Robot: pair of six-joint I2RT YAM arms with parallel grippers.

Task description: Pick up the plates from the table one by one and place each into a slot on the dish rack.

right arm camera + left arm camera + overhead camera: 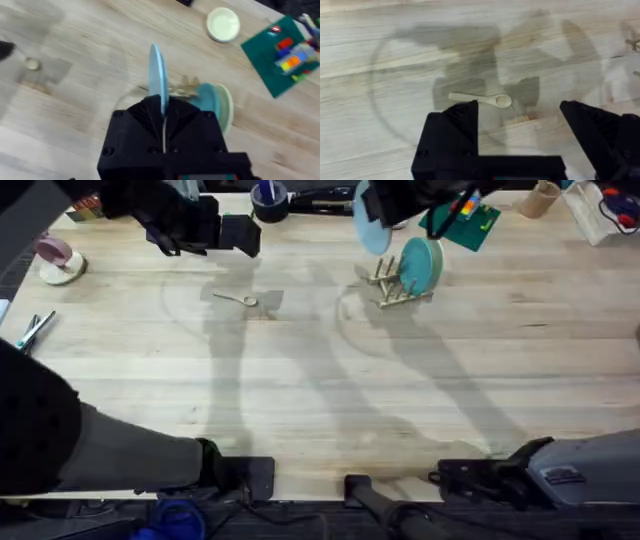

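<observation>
My right gripper [162, 107] is shut on the rim of a light blue plate [157, 75], held on edge above the wooden dish rack [182, 90]. In the overhead view that plate [371, 232] hangs just behind the dish rack [392, 288], under the right gripper [380, 218]. A teal plate [421, 265] stands upright in the rack, and a pale cream-green plate [228, 107] stands right behind it. My left gripper [520, 112] is open and holds nothing, raised above the table [320, 400] near a small spoon [485, 99].
The spoon [238, 299] lies left of the rack. A green baseplate [468, 226] with bricks sits behind the rack, and a small white bowl [223, 23] lies near it. A tape roll [268, 200] is at the far edge, and scissors [35, 330] lie at the left.
</observation>
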